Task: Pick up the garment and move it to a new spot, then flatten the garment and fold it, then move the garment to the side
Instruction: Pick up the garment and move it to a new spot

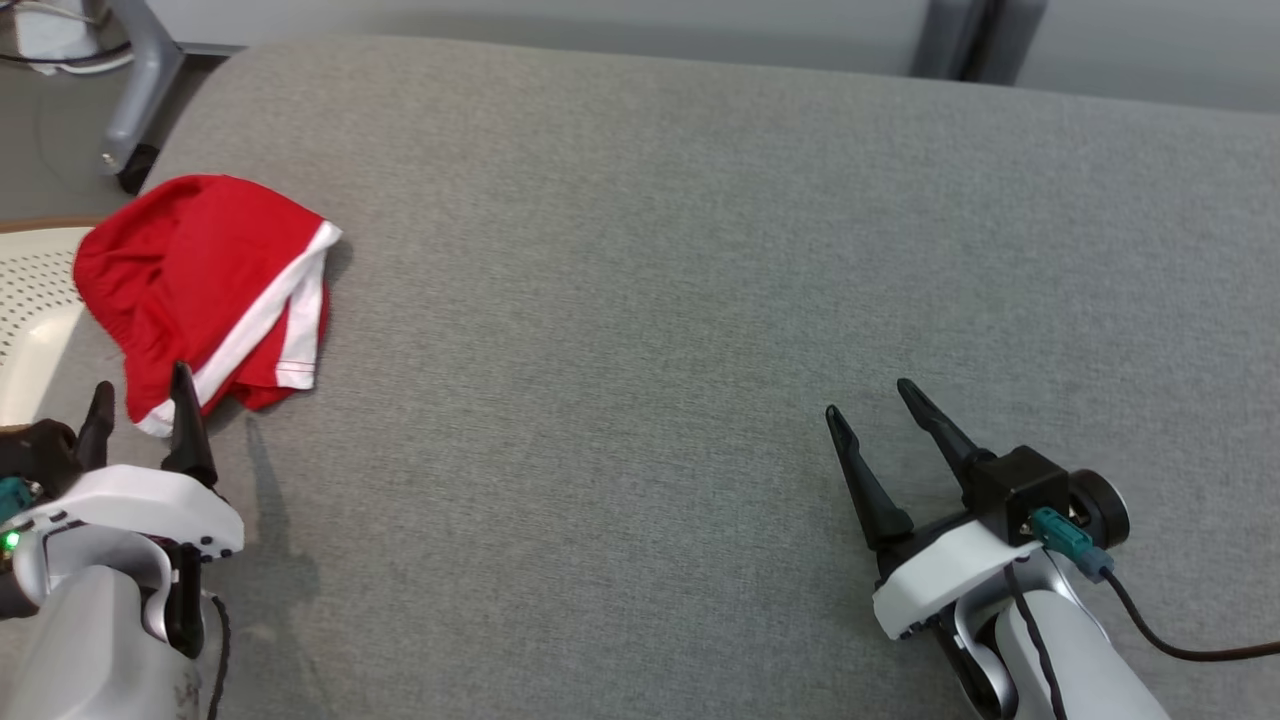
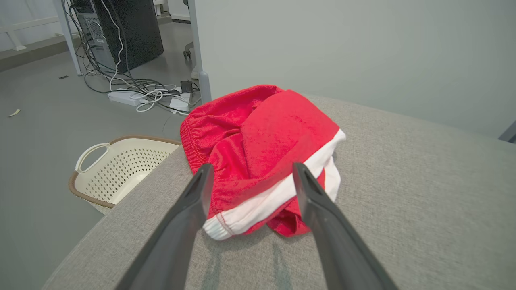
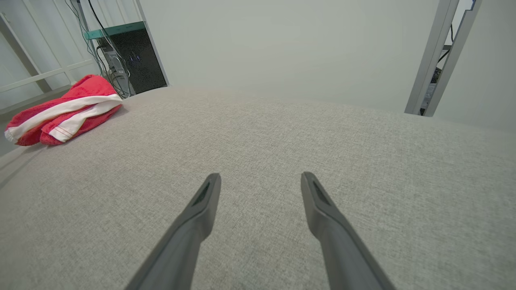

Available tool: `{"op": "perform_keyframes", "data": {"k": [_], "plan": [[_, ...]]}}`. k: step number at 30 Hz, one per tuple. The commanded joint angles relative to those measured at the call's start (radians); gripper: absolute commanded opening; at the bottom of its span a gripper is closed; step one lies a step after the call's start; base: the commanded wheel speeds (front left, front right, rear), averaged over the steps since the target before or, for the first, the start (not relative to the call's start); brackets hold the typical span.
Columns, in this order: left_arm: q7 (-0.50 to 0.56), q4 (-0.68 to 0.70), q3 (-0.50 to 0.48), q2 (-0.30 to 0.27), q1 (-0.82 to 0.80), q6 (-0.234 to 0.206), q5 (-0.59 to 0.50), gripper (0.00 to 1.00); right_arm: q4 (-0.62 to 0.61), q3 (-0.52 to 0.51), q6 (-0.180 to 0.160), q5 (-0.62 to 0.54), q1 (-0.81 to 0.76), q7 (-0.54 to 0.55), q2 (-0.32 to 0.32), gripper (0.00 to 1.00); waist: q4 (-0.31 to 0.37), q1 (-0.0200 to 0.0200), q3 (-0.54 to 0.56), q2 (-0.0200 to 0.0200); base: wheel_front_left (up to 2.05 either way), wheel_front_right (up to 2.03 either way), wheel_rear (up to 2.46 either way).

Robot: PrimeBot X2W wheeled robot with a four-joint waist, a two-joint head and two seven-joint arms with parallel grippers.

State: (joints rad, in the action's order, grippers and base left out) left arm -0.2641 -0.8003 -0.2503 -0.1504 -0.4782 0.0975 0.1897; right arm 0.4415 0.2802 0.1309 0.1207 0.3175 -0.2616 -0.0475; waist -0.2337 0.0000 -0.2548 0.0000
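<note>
The garment (image 1: 200,285) is a pair of red shorts with white trim, lying bunched at the left edge of the grey cushioned surface (image 1: 700,300). From the left wrist the garment (image 2: 262,153) lies just beyond my fingers. My left gripper (image 1: 140,392) hovers at its near hem, open, with nothing between the fingers. Far off to the right, my right gripper (image 1: 870,398) stands open over bare fabric. In the right wrist view the garment (image 3: 60,110) lies at the far left, and the right gripper (image 3: 260,181) is empty.
A cream perforated laundry basket (image 2: 117,171) with a brown rim stands on the floor beside the surface's left edge, also seen as the basket (image 1: 30,310). Cables and a dark computer tower (image 2: 121,32) lie on the floor beyond. A grey wall backs the surface.
</note>
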Motion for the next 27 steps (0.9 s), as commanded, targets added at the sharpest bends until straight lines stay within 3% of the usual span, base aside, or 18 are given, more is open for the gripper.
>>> {"op": "perform_keyframes", "data": {"k": [1, 15, 16, 18, 22, 27], "plan": [[0.0, -0.034, -0.006, -0.02, -0.034, 0.005, 0.005, 1.0, -0.008, 0.0, 0.0, -0.006, 0.018, -0.005, -0.007, 1.0, 0.032, 0.0, -0.036, 0.0, 0.0, 0.0, 0.0], [0.007, -0.336, -0.02, -0.092, -0.2, -0.042, 0.019, 1.0, -0.028, -0.022, 0.0, -0.036, 0.067, -0.005, -0.009, 1.0, 0.095, 0.0, -0.113, 0.0, 0.0, 0.0, 0.0], [0.007, -0.349, -0.018, -0.093, -0.207, -0.043, 0.019, 0.9, -0.028, -0.025, 0.0, -0.036, 0.066, -0.005, -0.009, 1.0, 0.097, 0.0, -0.115, 0.0, 0.0, 0.0, 0.0], [0.004, -0.366, -0.016, -0.098, -0.22, -0.045, 0.021, 0.0, -0.028, -0.031, 0.0, -0.038, 0.063, -0.005, -0.009, 1.0, 0.1, 0.0, -0.117, 0.0, 0.0, 0.0, 0.0], [0.0, -0.347, -0.002, -0.111, -0.241, -0.039, 0.007, 0.0, -0.022, -0.039, 0.0, -0.035, 0.057, -0.005, -0.008, 1.0, 0.103, 0.0, -0.105, 0.0, 0.0, 0.0, 0.0], [-0.001, -0.16, 0.016, -0.099, -0.224, -0.035, -0.023, 0.0, -0.018, -0.057, 0.0, -0.02, 0.044, -0.005, -0.007, 1.0, 0.105, 0.0, -0.063, 0.0, 0.0, 0.0, 0.0]]}}
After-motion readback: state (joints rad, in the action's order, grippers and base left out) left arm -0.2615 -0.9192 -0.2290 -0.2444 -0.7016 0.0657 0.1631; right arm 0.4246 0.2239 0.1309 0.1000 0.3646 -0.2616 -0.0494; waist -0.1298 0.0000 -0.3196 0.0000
